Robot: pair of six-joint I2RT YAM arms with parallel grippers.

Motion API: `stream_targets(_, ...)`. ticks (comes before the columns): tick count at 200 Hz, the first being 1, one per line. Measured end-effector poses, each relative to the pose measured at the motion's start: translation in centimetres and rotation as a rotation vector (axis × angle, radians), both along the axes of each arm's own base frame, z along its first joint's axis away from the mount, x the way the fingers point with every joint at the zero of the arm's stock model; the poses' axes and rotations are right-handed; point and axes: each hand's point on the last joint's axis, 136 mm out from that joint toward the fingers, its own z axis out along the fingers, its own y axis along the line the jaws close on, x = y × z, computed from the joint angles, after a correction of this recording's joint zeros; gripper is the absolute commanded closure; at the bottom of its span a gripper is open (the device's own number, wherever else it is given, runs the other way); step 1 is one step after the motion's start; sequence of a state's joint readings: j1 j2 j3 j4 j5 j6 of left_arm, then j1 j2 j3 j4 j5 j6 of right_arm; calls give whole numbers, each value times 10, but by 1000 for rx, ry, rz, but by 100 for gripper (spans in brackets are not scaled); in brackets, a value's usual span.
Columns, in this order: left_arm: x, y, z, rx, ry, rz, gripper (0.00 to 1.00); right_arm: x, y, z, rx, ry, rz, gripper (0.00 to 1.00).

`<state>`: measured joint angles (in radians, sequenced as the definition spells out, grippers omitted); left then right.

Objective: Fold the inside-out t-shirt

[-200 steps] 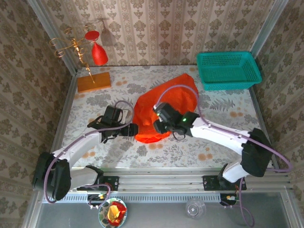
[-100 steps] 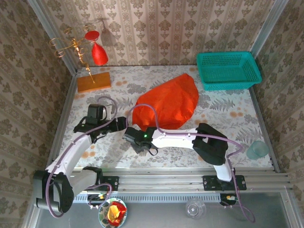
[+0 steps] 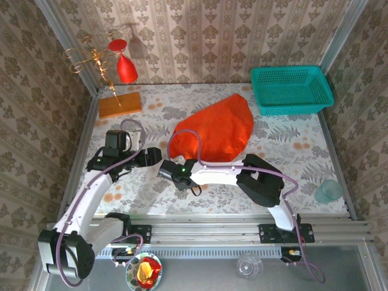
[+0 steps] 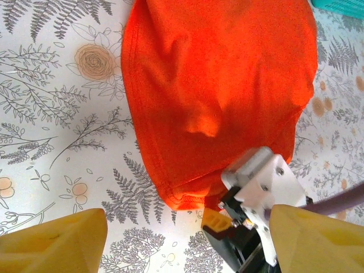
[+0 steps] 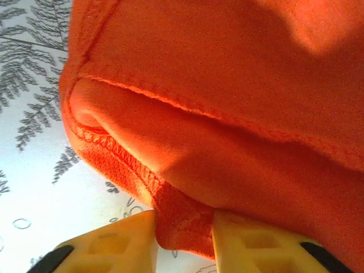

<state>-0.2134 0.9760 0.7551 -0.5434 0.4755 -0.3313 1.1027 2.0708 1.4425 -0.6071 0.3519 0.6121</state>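
Closing on hem corner of inside-out t-shirt [image 3: 215, 130] with my right gripper [image 5: 185, 227]; shirt lies at middle of table [image 3: 291, 151], long axis running far-right from that corner; my left gripper [image 3: 157, 155] spread apart, empty, just left of hem

- We can read no text, label, brand or number anywhere.
- The small wrapped item [image 3: 145, 271] below the rail may carry print, but it is too small for us to tell.

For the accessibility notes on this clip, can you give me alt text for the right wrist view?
The right gripper is closing on a stitched hem fold of the orange-red t-shirt between its two yellow fingers, with the seams facing out. The cloth covers most of the frame, and the fern-printed table cover shows at left.
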Motion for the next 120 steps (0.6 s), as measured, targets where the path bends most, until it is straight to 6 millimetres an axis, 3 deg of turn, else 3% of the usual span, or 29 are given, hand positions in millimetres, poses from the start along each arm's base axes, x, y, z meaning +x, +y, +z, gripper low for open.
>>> stream_targets(30,-2,-3,11,-19,-45,-20,27,1,-2,3,0,-3,3,100)
stream_targets(53,-3,-9,26,-28,-118,-49,27,-3,-10,23,29,-18,5,100)
stream_targets(84,-7,-32,47,-52,-237,-158,28,-10,-26,91,148,-86,8,100)
stream_targets(120,-15,-75,76,-95,-423,-342,29,-12,-58,171,313,-189,-12,100)
